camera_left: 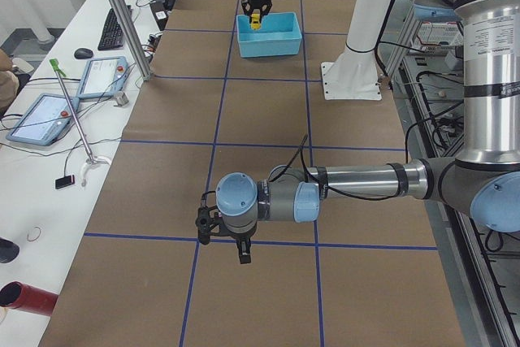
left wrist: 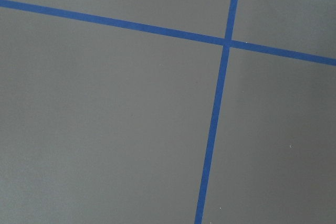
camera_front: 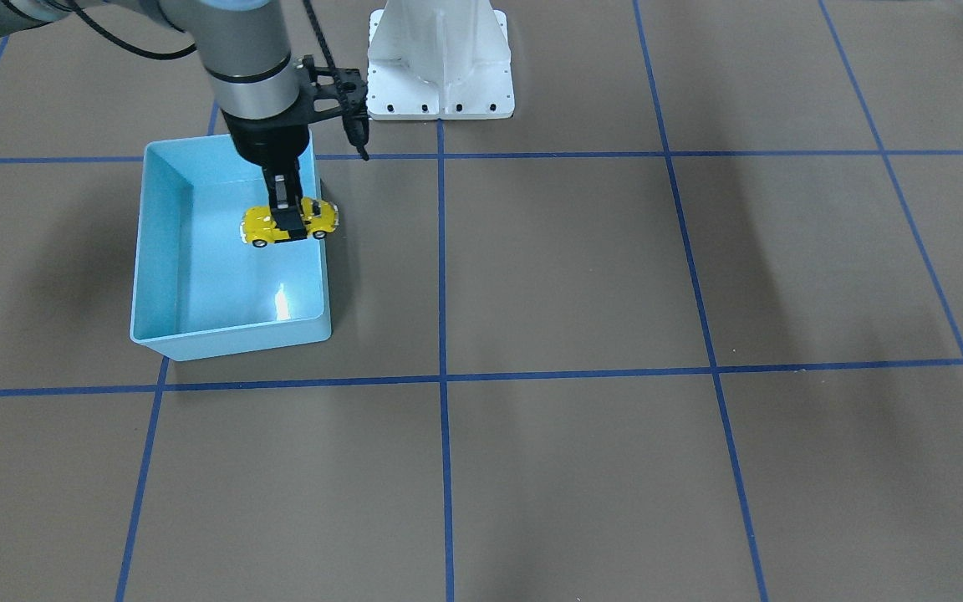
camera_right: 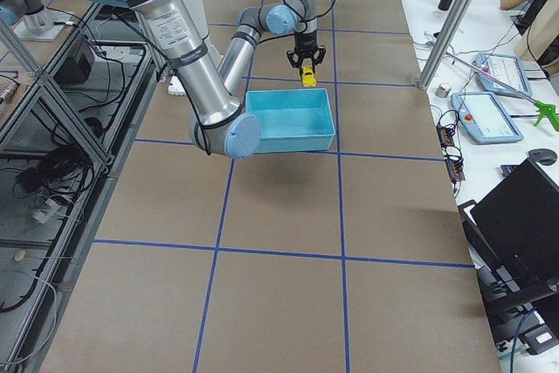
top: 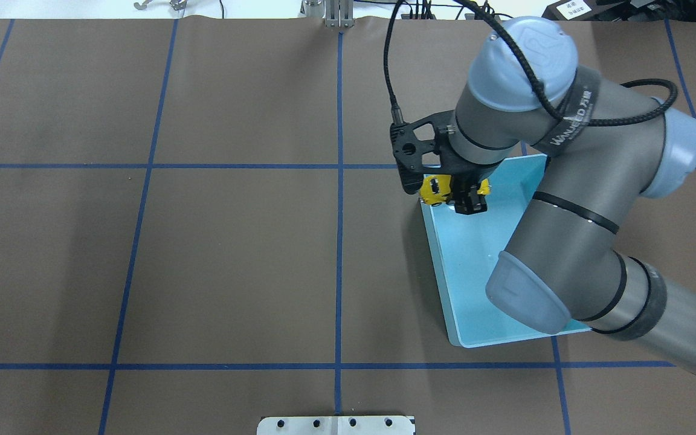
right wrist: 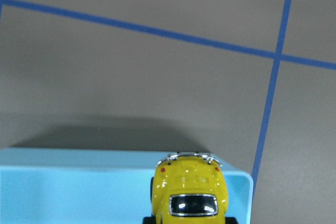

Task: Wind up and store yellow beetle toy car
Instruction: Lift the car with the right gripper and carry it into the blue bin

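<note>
Your right pincer is closed on the yellow beetle toy car, gripping it across the middle of the body with one finger running down each flank. The car hangs level, wheels down, above the light blue bin. It sits over or just inside the bin wall that faces the middle of the desk, clear of the bin's floor. The right wrist view puts that wall's corner just beside the car's rounded end. The car sits near one end of the wall.

Your left pincer hovers over bare desk, well apart from the bin. It shows only in the side view, so I cannot tell whether it is wide or narrow.

Expect the car to handle as a very light, stiff little shell. Its paint looks glossy and every surface curves, so it will likely want to squirt out of a pinch placed on the roof, nose or tail. The flat door panels between the wheel arches, where you have it now, look like the safest hold. Keep the fingers off the small black wheels, which turn freely and give no purchase. If the spring is wound, they may spin on touching the bin's floor, so set the car down well inside the walls.
</note>
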Motion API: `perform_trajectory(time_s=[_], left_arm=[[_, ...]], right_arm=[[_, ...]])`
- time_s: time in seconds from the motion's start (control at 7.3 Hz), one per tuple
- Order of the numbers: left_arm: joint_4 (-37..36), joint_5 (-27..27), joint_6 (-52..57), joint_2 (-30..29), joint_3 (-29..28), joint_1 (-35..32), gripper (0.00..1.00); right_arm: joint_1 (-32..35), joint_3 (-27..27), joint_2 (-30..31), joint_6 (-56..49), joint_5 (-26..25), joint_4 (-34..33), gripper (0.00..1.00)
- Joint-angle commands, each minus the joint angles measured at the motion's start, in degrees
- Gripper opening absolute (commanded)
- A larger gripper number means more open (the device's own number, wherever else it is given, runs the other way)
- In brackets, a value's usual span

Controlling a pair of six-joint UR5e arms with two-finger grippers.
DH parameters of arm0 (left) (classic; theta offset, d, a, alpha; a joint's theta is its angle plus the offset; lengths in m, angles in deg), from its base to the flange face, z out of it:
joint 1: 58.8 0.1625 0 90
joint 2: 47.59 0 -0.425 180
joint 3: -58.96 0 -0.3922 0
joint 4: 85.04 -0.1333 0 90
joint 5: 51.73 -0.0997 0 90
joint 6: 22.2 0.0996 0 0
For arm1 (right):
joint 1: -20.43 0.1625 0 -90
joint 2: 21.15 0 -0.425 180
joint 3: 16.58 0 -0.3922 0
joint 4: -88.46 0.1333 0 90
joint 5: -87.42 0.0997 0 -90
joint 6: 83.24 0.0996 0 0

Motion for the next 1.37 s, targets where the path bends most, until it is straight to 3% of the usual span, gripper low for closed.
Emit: perform_trajectory(time_s=[0.0,0.41,1.23], left_arm=[[0.0,0.0,0.0,0.0,0.0,-0.1,1.0],[0.0,0.0,0.0,0.0,0.0,0.0,1.0],[0.0,-0.3,0.1,-0.1,-0.1,0.0,1.0]], right_arm=[[0.7,1.5,8.3,-2.4,0.1,6.3,0.0],[0.2,-2.2,12.5,-2.0,0.3,11.6,0.0],[-4.5,-5.1,13.6,3.8,1.7,12.0,0.0]])
